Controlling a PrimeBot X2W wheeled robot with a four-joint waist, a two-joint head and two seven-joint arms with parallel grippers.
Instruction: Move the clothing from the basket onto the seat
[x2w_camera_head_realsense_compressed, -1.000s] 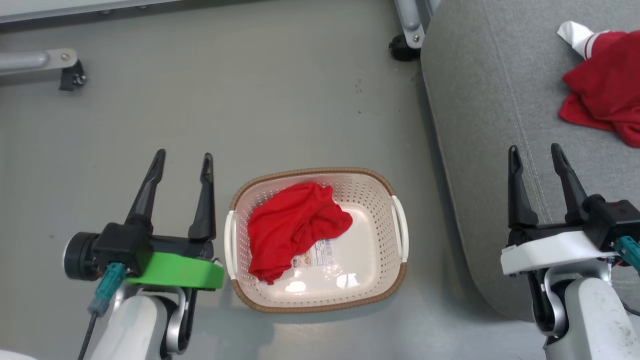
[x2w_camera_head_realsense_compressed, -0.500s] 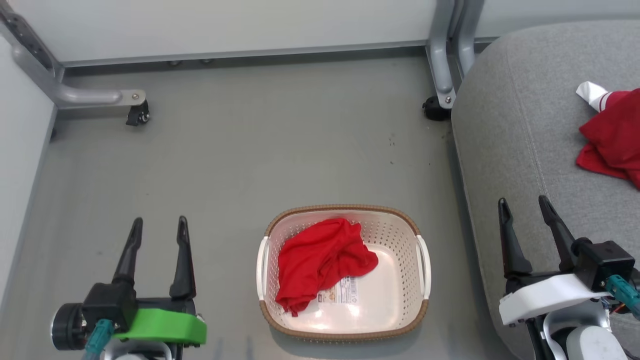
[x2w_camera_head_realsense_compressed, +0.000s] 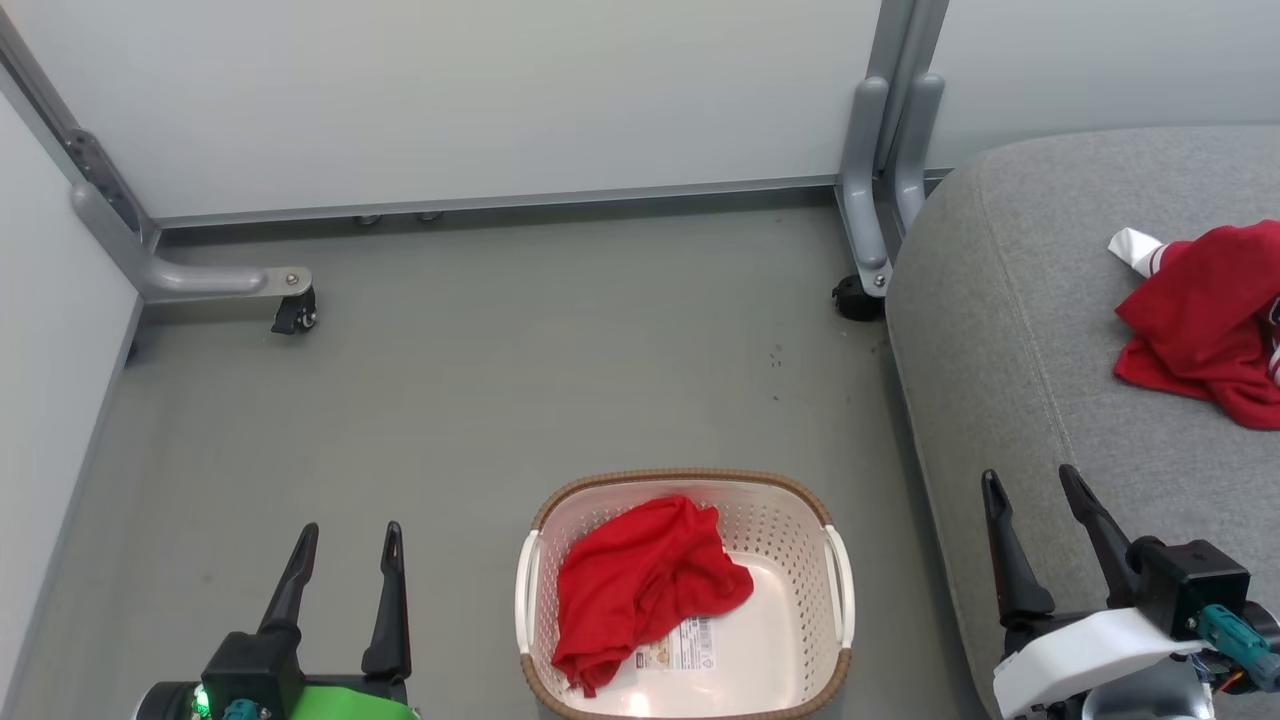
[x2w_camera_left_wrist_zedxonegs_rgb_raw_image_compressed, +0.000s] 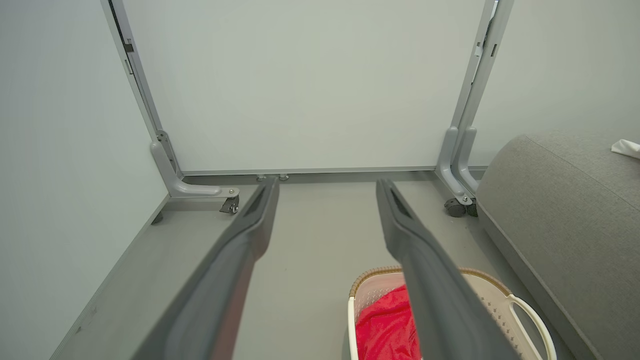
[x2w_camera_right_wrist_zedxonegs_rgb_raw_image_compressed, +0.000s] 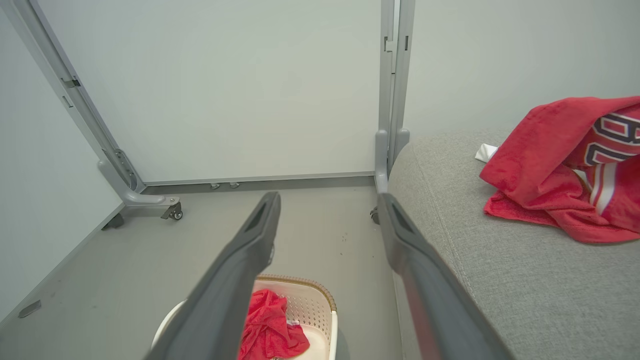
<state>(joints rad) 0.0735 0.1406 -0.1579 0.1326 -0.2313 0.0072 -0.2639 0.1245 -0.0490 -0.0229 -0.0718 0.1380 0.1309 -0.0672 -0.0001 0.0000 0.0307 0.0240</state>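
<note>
The cream perforated plastic basket (x2w_camera_head_realsense_compressed: 685, 477) lay long axis crosswise, holding a crumpled red fabric garment (x2w_camera_head_realsense_compressed: 640, 585). The left gripper (x2w_camera_head_realsense_compressed: 350, 530) and right gripper (x2w_camera_head_realsense_compressed: 1030, 476) pointed forward, jaws spread, empty.

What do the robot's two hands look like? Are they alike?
Nearly twins: each has two long, dark, tapering fingers on a black block with a teal plug. The left gripper has a bright green shell and a small green light; the right gripper has a white shell.
</note>
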